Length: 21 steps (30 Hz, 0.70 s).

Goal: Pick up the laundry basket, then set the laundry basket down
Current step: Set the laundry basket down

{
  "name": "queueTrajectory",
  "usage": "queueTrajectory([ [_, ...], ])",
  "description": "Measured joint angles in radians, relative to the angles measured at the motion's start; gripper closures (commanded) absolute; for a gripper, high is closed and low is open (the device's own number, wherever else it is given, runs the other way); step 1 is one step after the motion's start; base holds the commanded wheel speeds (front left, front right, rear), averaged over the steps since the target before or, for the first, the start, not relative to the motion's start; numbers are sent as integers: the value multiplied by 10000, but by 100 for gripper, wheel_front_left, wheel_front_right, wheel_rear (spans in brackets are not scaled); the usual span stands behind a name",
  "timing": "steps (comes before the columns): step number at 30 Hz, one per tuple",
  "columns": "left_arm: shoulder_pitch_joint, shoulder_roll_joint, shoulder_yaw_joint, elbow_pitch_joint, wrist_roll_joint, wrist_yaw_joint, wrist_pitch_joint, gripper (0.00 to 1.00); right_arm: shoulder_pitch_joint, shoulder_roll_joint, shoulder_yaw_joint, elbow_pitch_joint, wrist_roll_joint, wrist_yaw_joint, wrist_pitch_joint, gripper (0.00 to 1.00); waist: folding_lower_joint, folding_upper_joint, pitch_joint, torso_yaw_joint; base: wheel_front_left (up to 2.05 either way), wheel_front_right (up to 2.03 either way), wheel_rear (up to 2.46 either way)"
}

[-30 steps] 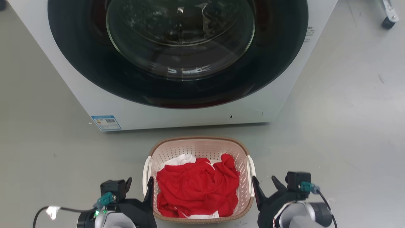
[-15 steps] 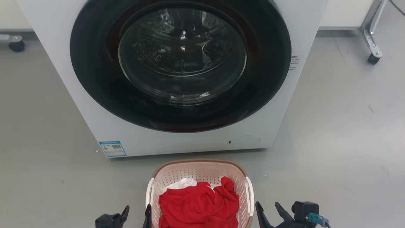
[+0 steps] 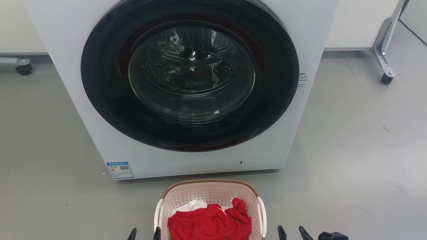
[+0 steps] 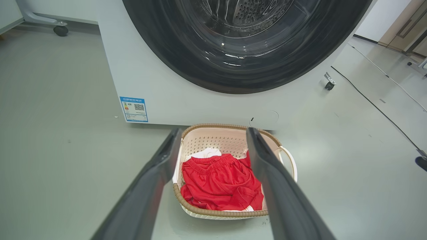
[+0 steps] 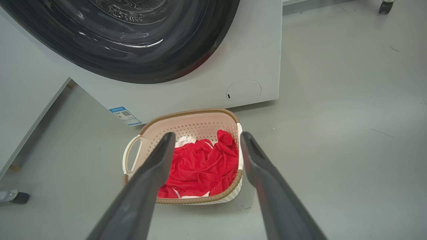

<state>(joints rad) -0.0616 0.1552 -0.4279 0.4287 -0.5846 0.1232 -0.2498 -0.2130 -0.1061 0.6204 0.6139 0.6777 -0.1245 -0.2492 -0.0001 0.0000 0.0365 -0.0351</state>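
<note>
Head view, bottom edge: poking up with the left end effector point(image 3: 144, 234), fingers apart, gripping nothing, inner finger just beside the left handle point(image 3: 156, 216) of the laundry basket point(image 3: 206, 182). Poking up likewise with the right end effector point(image 3: 291, 231), fingers spread, empty, near the right handle point(image 3: 263, 216) but standing off with a visible gap. Judging the left arm as nearer. Flanking the basket from both sides, handle-to-handle line running side to side across the robot; long axis hard to call, looking near square from these angles. Sitting on the grey floor point(image 3: 350, 150), between the two end effectors and slightly ahead of the fingertips, just in front of the washer point(image 3: 200, 163), far rim near its lower panel, contact unclear. Holding a red garment point(image 3: 208, 223) over something white. Looking down along spread fingers in both wrist views, basket below and ahead. Probably needing an inward, downward move onto each handle before closing; lift not yet begun.
</note>
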Motion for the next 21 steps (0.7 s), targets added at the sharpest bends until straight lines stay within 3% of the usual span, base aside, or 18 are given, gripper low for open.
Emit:
queueTrajectory([
  [21,972,-318,1691,-1467,1202,12,0,0,1467,297,-1933,-2040,-2370,0,0,0,1,0,-276,-50,0,0,0],
])
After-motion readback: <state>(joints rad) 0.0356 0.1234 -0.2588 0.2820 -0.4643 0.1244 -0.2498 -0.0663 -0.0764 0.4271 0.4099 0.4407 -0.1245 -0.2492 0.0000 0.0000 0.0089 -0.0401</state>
